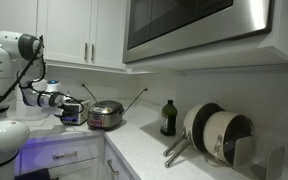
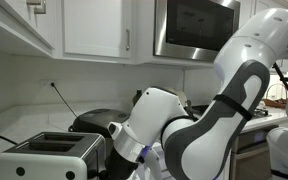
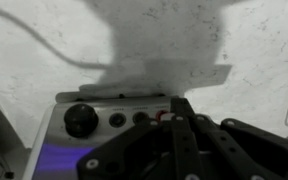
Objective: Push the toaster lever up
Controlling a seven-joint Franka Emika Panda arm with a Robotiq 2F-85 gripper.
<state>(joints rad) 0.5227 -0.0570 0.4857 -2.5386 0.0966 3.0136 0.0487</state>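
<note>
The small silver-grey toaster point(image 1: 74, 114) stands on the counter beside the round cooker; in an exterior view point(image 2: 46, 152) its two top slots show. In the wrist view its dark control face point(image 3: 99, 120) shows a round knob point(image 3: 80, 119), two small buttons and a red-lit button point(image 3: 162, 115). My gripper point(image 3: 182, 112) is right at this face, its dark fingers pressed together with the tips next to the red button. The lever is hidden by the fingers. In an exterior view the gripper point(image 1: 66, 104) sits just beside the toaster's near end.
A round shiny cooker point(image 1: 106, 115) stands right next to the toaster, with a cable on the wall behind. A dark bottle point(image 1: 168, 118) and a rack of pans point(image 1: 219, 135) stand further along the white counter. Cabinets and a microwave point(image 2: 196, 28) hang above.
</note>
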